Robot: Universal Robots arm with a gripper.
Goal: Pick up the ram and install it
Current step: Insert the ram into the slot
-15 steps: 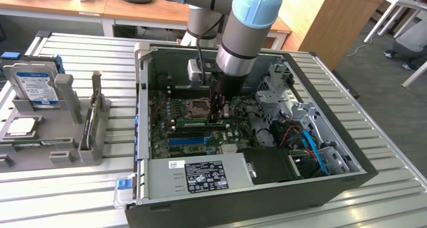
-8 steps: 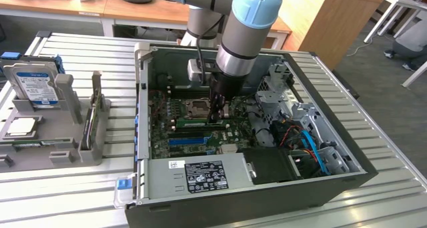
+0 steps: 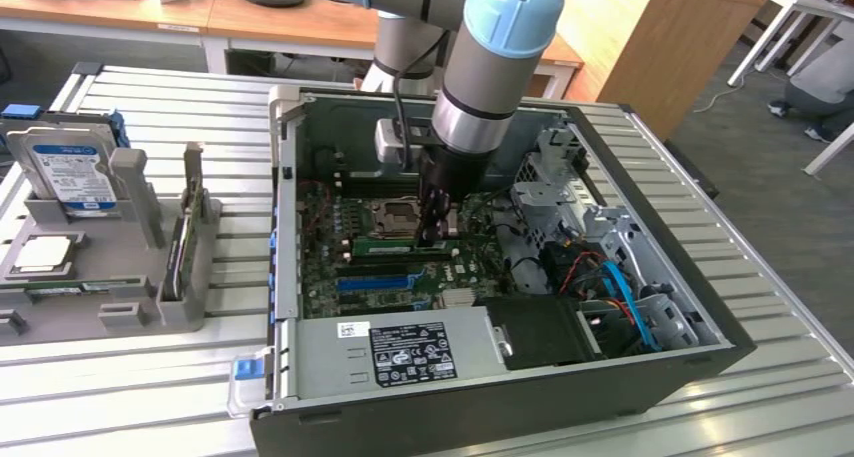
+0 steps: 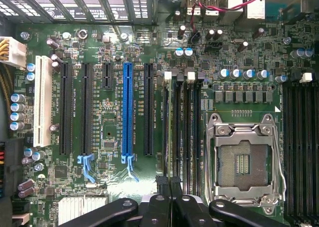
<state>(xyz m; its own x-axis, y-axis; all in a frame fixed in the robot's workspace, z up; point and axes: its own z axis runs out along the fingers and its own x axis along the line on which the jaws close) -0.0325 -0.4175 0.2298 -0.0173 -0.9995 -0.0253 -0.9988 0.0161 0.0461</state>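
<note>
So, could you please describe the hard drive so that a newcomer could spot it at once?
Start at the open computer case, then look to the exterior view's left for the grey holder. The hard drive is propped upright at its far end, silver with a blue-white label; the square processor chip in front lies flat.

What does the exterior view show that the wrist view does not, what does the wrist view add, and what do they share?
Exterior view adds: the arm, the hard drive in its rack on the table, the case and its power supply.
Wrist view adds: the white slot and the capacitors beside it.
Shared: the motherboard, the blue slot, the socket and the shut gripper above the board.
</note>
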